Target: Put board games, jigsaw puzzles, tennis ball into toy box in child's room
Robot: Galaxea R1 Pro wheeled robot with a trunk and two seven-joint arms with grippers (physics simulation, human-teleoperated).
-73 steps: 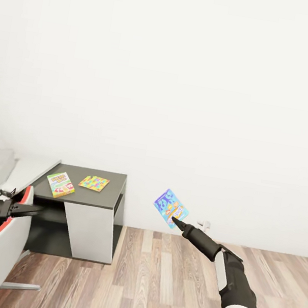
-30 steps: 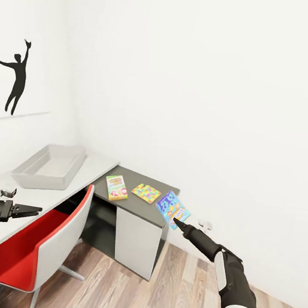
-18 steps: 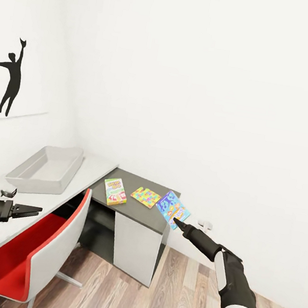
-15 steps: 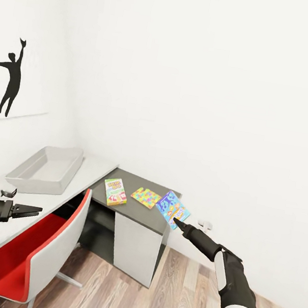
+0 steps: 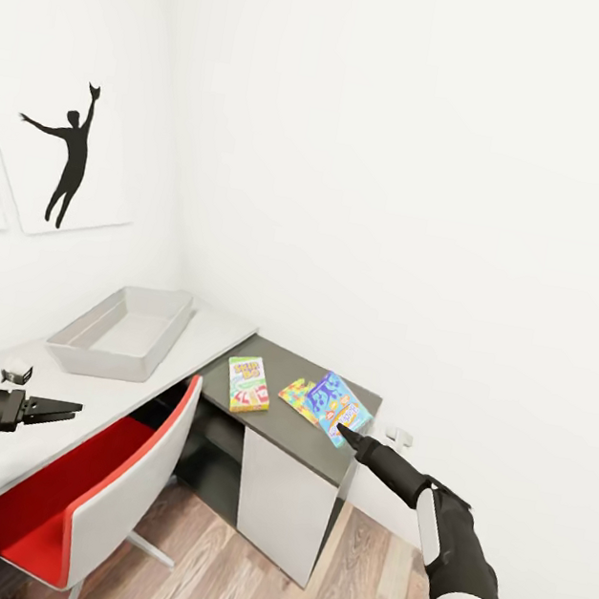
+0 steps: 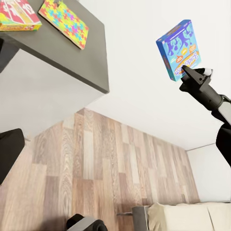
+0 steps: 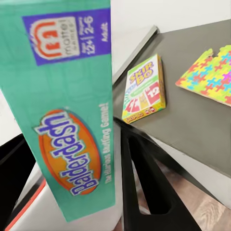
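One game, the blue box (image 5: 336, 406), rides in your right claw (image 5: 344, 432), pinched at its lower edge and held in the air beside the dark desk (image 5: 312, 432). It looks light, stiff and slick, so a corner pinch may let it pivot; take hold deeper along an edge. Your left claw (image 5: 64, 411) hangs slightly parted and empty over the pale desk, with the toy box (image 5: 120, 332) beyond. Skip-Bo (image 5: 248, 384) and a puzzle (image 5: 299, 397) lie on the dark desk.

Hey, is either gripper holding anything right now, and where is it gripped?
The right gripper holds the blue board game by its lower edge, off the table. The left gripper holds nothing.
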